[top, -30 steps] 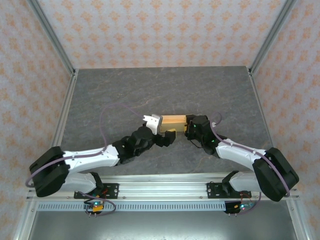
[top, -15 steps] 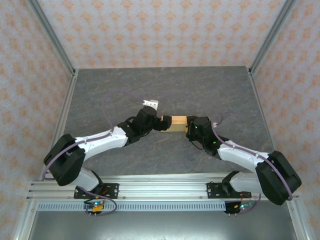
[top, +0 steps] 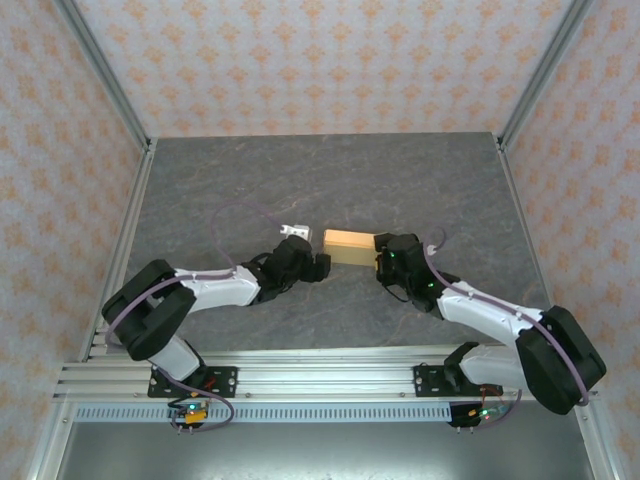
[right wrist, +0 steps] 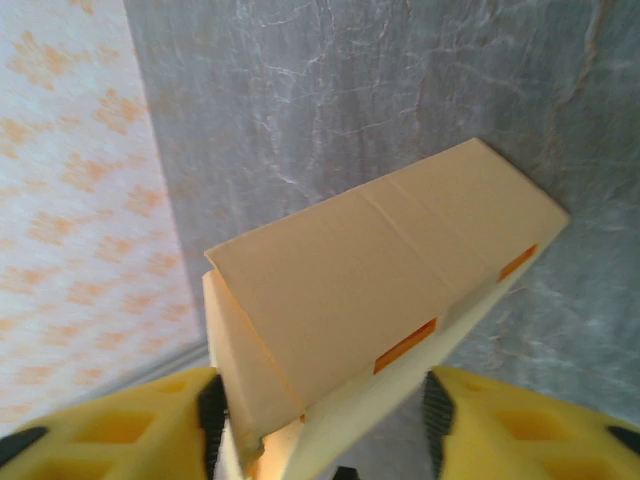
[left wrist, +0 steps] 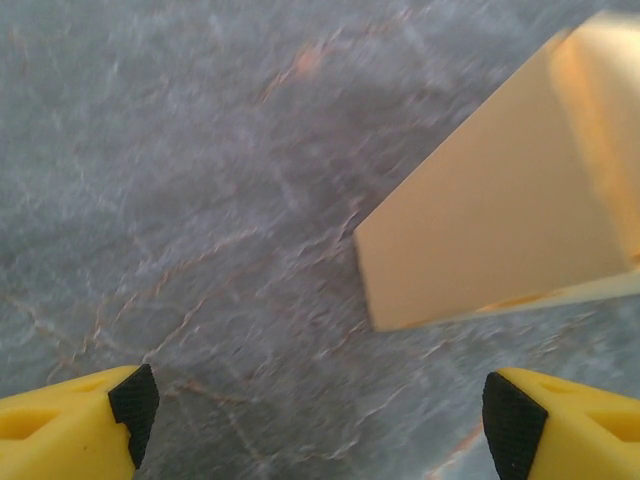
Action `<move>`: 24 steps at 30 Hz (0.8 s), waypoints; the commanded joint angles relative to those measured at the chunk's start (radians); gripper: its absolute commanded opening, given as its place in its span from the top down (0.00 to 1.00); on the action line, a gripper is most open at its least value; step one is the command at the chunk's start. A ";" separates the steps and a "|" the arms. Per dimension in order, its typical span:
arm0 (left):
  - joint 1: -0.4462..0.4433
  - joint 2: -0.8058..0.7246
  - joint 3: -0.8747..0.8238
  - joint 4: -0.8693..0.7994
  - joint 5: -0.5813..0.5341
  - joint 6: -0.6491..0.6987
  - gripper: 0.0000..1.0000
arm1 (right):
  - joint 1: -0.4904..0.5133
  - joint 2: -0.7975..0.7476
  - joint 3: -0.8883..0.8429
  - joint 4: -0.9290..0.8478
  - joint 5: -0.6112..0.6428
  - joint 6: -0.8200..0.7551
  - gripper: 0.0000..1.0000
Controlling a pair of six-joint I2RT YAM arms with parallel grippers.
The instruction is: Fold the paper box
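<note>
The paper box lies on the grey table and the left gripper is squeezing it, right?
No. The paper box does lie on the grey table, but the left gripper is open and apart from it, as the left wrist view shows.

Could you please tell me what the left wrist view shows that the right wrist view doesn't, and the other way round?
Left wrist view: the left fingers spread wide over bare table, with the paper box lying ahead of them, untouched. Right wrist view: the box sitting between the right fingers, with a sliver of table between it and one pad, plus its top creases, two orange slots along one side, and the patterned wall. Shared: the folded tan box on the grey marbled table.
</note>
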 commanded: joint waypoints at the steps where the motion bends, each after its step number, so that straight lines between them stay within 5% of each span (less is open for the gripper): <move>1: 0.004 0.017 -0.029 0.072 -0.037 -0.016 0.13 | 0.004 -0.056 0.094 -0.277 0.048 -0.163 0.38; 9: 0.004 -0.096 -0.021 -0.024 -0.056 -0.024 0.10 | -0.012 -0.151 0.101 -0.355 0.081 -0.290 0.31; 12: 0.012 -0.182 0.071 -0.233 -0.101 -0.076 0.06 | -0.022 -0.141 0.215 -0.441 0.037 -0.549 0.28; 16: 0.020 -0.280 0.146 -0.306 -0.087 -0.030 0.02 | -0.023 -0.087 0.439 -0.685 0.107 -0.939 0.31; 19: 0.046 -0.263 0.248 -0.369 -0.003 0.029 0.01 | -0.044 -0.067 0.490 -0.702 0.120 -1.137 0.35; 24: 0.105 -0.091 0.390 -0.428 0.170 0.049 0.04 | -0.134 -0.001 0.539 -0.748 0.013 -1.256 0.35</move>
